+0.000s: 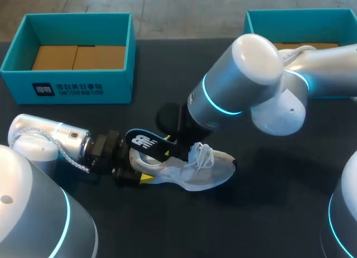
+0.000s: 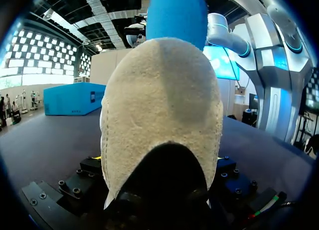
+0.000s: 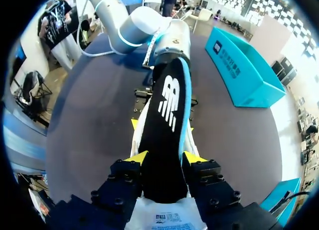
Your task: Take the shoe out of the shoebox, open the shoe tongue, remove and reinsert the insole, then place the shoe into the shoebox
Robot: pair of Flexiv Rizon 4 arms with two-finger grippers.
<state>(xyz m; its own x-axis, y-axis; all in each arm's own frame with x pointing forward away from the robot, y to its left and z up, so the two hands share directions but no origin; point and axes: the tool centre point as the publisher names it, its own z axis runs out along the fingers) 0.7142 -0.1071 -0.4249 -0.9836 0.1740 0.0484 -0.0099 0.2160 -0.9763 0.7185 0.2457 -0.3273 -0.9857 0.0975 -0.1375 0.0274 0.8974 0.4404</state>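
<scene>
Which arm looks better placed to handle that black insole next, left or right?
Right, probably. The right gripper already pinches the insole, which sticks up out of the shoe, while the left gripper grips the shoe's heel, steadying it.

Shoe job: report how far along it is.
Done so far: the shoe is out. In hand: the left pincer clamps its heel, and the right pincer is shut on the insole, which sticks partly out of the shoe. I cannot tell whether it is going out or back in. Left: seat the insole, then put the shoe into the shoebox.
</scene>
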